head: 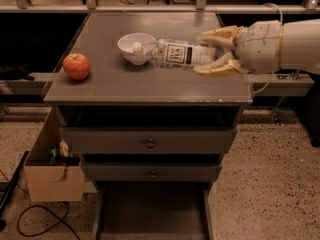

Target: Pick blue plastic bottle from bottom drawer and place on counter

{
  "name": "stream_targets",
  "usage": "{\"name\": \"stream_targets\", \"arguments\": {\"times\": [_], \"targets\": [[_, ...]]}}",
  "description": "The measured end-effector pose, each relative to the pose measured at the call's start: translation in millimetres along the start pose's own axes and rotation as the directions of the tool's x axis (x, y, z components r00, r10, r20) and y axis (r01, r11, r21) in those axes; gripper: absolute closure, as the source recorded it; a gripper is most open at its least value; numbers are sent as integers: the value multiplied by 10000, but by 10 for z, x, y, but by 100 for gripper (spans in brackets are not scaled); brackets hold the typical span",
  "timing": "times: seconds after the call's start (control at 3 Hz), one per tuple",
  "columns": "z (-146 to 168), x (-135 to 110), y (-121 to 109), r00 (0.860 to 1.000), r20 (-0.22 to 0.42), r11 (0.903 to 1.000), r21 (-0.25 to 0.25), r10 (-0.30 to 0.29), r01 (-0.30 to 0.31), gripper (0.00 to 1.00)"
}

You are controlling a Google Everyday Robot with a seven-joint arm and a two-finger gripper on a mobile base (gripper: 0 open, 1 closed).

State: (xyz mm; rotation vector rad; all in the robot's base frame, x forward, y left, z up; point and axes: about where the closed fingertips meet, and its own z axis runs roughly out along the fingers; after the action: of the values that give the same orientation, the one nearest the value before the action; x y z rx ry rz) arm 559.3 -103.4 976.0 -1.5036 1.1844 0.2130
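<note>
My gripper (pixel 207 51) reaches in from the right above the counter (pixel 130 86) and is shut on the blue plastic bottle (pixel 180 54). The bottle lies sideways in the air, its white cap pointing left, level with the rim of a white bowl (pixel 135 46). Its pale label with dark print faces up. The cream fingers (pixel 215 69) clasp the bottle's base end. The bottom drawer (pixel 150 209) stands pulled out below, with a dark inner floor and nothing showing in it.
A red apple (pixel 76 66) sits at the counter's left. Two knobbed drawers (pixel 148 144) are under the top. A cardboard box (pixel 52 176) with items stands on the floor at left, with a black cable beside it. A rail runs behind the counter.
</note>
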Motion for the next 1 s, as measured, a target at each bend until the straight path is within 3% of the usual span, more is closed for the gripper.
{"name": "stream_targets", "arguments": {"times": [0.33, 1.0], "targets": [[211, 211, -302, 9981, -259, 9973, -458, 562, -573, 100], [525, 609, -492, 9754, -2121, 9868, -1344, 601, -900, 100]]}}
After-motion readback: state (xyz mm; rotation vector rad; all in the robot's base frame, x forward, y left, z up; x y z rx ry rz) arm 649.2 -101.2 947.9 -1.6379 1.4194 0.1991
